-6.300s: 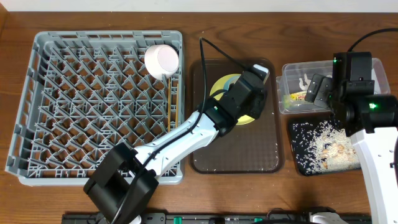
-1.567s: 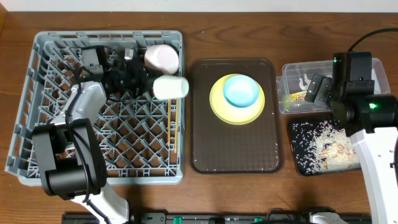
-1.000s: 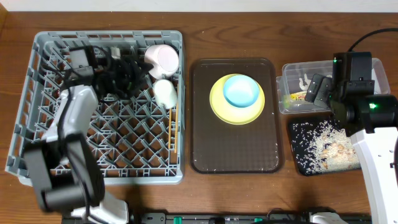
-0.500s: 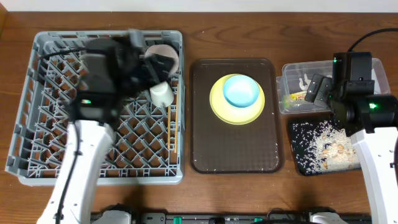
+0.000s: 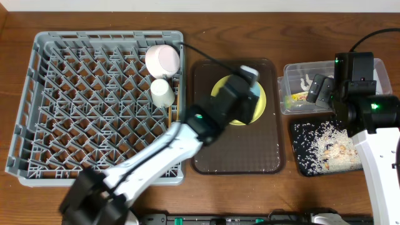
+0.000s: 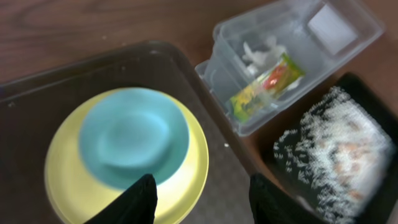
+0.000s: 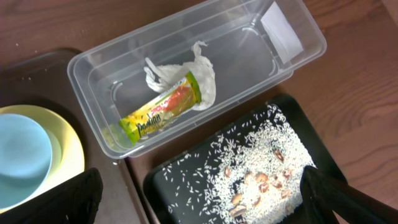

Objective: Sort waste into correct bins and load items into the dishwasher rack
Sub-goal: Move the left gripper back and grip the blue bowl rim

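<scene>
My left gripper (image 5: 240, 100) hangs open and empty over the light blue bowl (image 6: 134, 137), which sits in the yellow plate (image 6: 62, 180) on the brown tray (image 5: 237, 156). In the overhead view the arm hides most of the bowl, and only part of its edge and the plate's rim (image 5: 219, 87) show. The white bowl (image 5: 163, 60) and the small white cup (image 5: 162, 92) sit in the grey rack (image 5: 94, 100) at its right side. My right gripper (image 7: 205, 205) is open over the clear tub, behind the black tray (image 7: 186, 186) of rice scraps (image 7: 273, 162). The wrapper (image 7: 165, 107) and tissue (image 7: 180, 71) lie in the clear tub (image 7: 298, 56).
The clear tub (image 5: 300, 67) stands at the back right with the black tray (image 5: 300, 162) just in front of it. The brown tray lies between them and the rack. My left arm (image 5: 162, 150) crosses the rack's front right corner.
My left arm has swung from the rack's back right across to the brown tray, leaving the small cup in the rack. The right arm has not moved.
</scene>
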You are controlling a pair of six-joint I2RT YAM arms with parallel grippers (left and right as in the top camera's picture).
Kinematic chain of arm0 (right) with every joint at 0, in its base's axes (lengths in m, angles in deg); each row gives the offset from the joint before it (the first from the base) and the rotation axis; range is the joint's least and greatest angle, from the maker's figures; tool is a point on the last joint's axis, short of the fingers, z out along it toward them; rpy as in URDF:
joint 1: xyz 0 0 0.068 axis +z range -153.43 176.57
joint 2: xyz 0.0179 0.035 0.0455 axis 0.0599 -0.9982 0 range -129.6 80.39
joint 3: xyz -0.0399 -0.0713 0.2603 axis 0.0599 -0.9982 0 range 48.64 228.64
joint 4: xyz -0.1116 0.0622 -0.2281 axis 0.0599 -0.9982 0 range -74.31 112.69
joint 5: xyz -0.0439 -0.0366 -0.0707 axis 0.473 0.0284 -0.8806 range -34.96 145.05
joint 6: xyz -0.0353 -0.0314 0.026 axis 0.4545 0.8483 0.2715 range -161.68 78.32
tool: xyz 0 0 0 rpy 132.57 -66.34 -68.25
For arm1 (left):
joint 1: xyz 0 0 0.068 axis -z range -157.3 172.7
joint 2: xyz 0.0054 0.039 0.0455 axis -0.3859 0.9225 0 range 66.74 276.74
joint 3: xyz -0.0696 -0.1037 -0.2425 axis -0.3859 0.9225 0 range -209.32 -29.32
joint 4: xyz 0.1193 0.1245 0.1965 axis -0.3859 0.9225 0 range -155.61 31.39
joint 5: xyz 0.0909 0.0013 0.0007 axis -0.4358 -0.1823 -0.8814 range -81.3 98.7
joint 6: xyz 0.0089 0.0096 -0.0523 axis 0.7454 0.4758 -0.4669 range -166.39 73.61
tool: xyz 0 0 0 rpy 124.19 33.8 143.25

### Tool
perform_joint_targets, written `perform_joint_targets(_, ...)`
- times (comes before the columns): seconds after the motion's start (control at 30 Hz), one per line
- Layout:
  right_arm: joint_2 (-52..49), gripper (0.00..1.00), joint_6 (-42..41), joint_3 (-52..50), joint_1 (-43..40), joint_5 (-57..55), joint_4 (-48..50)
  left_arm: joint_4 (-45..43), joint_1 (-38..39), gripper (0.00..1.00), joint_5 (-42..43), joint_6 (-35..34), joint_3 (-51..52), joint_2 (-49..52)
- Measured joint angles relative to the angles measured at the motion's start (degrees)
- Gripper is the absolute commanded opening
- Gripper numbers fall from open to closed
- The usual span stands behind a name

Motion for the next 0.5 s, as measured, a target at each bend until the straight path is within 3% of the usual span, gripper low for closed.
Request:
perform_joint_targets(0.23,0.00,0.99,0.00,-0.02,0.00,-0.02,0.02,-10.71,3.32,0.51,-4.98,2.89,0.00,10.38)
perform_joint_targets(0.5,0.00,0.99,0.00,0.00,0.00,-0.02,0.02,-16.06,3.89,0.52,-6.16,6.05,0.00,17.92)
